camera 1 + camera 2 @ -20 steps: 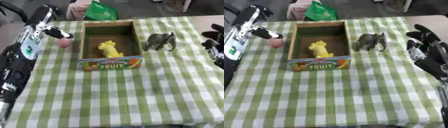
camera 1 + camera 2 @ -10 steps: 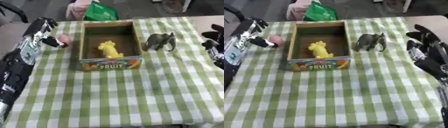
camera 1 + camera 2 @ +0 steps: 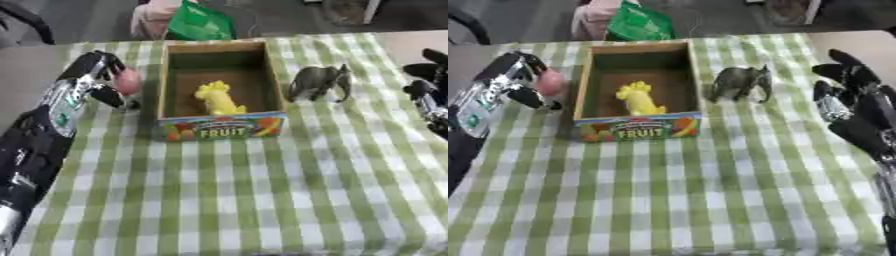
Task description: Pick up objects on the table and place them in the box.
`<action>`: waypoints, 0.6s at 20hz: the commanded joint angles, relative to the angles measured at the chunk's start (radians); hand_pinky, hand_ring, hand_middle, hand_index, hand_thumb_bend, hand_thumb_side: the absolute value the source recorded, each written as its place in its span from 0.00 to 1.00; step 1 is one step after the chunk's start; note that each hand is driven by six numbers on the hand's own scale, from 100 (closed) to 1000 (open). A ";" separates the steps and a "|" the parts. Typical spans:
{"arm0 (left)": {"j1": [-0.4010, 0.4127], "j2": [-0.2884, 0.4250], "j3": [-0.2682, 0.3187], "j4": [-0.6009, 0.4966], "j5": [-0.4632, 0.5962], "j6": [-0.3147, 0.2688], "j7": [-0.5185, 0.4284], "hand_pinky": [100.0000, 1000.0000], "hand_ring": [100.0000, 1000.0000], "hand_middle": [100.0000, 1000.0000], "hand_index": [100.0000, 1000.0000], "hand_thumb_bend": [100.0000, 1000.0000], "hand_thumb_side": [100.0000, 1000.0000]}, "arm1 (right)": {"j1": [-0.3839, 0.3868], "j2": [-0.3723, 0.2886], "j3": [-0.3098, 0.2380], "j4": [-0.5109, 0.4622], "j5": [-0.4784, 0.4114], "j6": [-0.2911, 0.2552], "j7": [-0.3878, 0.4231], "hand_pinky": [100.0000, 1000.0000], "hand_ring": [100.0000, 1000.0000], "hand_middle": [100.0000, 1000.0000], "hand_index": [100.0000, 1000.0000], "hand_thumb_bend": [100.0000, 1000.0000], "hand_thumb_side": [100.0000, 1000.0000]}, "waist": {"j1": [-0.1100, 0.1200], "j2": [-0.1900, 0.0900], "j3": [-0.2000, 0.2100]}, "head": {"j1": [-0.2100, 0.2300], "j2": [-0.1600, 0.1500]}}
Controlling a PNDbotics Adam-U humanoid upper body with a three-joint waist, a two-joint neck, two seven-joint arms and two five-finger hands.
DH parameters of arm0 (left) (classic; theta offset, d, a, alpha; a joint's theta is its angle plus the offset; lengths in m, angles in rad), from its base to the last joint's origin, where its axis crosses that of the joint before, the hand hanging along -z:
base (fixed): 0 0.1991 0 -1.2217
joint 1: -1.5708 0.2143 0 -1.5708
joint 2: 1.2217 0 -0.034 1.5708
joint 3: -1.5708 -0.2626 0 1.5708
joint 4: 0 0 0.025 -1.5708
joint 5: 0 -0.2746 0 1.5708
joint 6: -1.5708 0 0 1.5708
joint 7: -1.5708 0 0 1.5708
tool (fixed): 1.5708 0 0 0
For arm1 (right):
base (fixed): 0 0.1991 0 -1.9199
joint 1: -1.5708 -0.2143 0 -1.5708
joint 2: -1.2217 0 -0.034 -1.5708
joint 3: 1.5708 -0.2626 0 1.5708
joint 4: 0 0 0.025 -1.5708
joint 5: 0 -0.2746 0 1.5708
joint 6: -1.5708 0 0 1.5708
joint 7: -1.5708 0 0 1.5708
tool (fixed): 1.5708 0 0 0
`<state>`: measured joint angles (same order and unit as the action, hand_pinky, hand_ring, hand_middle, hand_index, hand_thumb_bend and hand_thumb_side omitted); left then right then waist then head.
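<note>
I look down on a table covered in a green and white checked cloth (image 3: 262, 200). An open wooden box (image 3: 220, 92) stands on the far half, its front panel printed with fruit and the word FRUIT. Inside the box a yellow toy (image 3: 216, 98) lies on the floor, toward the front.

My left hand (image 3: 94, 80) is at the left of the box, over the cloth. Its fingers curl round a small pink object (image 3: 128, 81), which sits between the hand and the box's left wall, close to the wall but outside the box. I cannot make out what the pink object is beyond its rounded shape.

To the right of the box a grey elephant toy (image 3: 739, 83) stands upright on the cloth, just beside the box's right wall, untouched.

My right hand (image 3: 852, 107) shows at the right edge, fingers spread and pointing left, holding nothing, well apart from the elephant.

Beyond the table's far edge I see a green bag (image 3: 201, 23).
</note>
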<state>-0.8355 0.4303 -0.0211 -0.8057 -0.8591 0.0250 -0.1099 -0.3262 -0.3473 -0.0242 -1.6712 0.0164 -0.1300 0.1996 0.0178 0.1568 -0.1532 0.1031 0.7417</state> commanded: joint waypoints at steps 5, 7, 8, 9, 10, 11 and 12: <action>-0.011 0.014 0.009 -0.003 -0.005 0.031 0.072 0.62 0.51 0.50 0.66 0.71 0.10 | -0.016 -0.017 -0.007 -0.007 0.000 -0.003 0.001 0.79 0.91 0.76 0.97 0.00 0.37 | -0.001 -0.011 -0.001 | -0.003 -0.008; -0.014 0.022 0.026 -0.013 0.000 0.044 0.089 0.60 0.48 0.47 0.64 0.59 0.09 | -0.015 -0.017 -0.008 -0.007 0.000 -0.003 0.001 0.79 0.91 0.76 0.97 0.00 0.37 | -0.002 -0.010 0.001 | -0.004 -0.008; -0.013 0.023 0.034 -0.020 0.000 0.058 0.104 0.59 0.46 0.45 0.62 0.55 0.08 | -0.016 -0.017 -0.008 -0.007 0.000 -0.003 0.001 0.79 0.91 0.76 0.97 0.00 0.37 | -0.001 -0.010 0.001 | -0.004 -0.008; -0.010 0.023 0.035 -0.021 -0.004 0.073 0.120 0.59 0.45 0.44 0.61 0.55 0.07 | -0.016 -0.017 -0.008 -0.007 0.000 -0.003 0.001 0.79 0.91 0.76 0.97 0.00 0.37 | -0.001 -0.010 0.001 | -0.004 -0.008; -0.008 0.021 0.031 -0.020 -0.009 0.086 0.138 0.59 0.45 0.44 0.61 0.55 0.07 | -0.016 -0.017 -0.008 -0.007 0.000 -0.003 0.001 0.79 0.91 0.76 0.97 0.00 0.37 | -0.002 -0.009 0.001 | -0.004 -0.008; -0.006 0.019 0.026 -0.015 -0.012 0.095 0.155 0.58 0.43 0.42 0.59 0.52 0.06 | -0.016 -0.016 -0.008 -0.007 0.000 -0.003 0.001 0.79 0.91 0.76 0.97 0.00 0.37 | -0.002 -0.009 0.001 | -0.004 -0.008; -0.005 0.018 0.022 -0.008 -0.015 0.101 0.172 0.56 0.41 0.40 0.57 0.47 0.05 | -0.016 -0.016 -0.008 -0.007 0.000 -0.003 0.001 0.79 0.91 0.76 0.97 0.00 0.37 | -0.002 -0.009 0.001 | -0.005 -0.008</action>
<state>-0.8258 0.4302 -0.0010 -0.8036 -0.8655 0.1161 0.0396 -0.3263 -0.3473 -0.0242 -1.6704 0.0164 -0.1310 0.2006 0.0169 0.1609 -0.1528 0.1009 0.7415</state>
